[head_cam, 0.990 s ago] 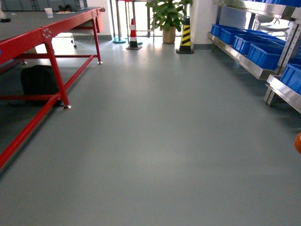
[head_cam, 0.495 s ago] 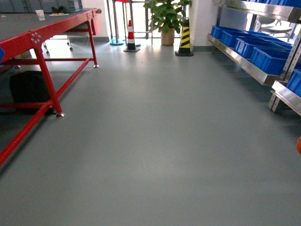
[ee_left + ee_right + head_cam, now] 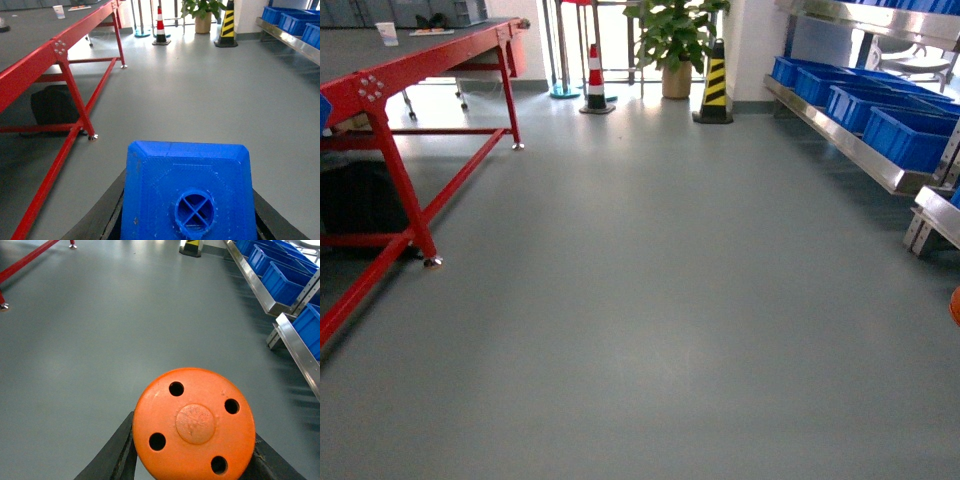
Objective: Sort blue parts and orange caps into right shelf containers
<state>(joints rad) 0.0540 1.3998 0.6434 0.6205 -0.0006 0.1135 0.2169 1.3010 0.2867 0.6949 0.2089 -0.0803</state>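
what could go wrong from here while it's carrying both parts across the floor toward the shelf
1. The orange cap is round and held only at its sides between the right gripper's dark fingers; a jolt might roll it out.
2. The blue part fills the lower middle of the left wrist view, hiding part of the left gripper and the floor below it.
3. The steel shelf edge juts out below the blue crates; a close approach could clip it.

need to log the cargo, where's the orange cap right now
The orange cap fills the bottom of the right wrist view, held between the right claw's dark fingers, over bare grey floor with the blue crates ahead on its right.
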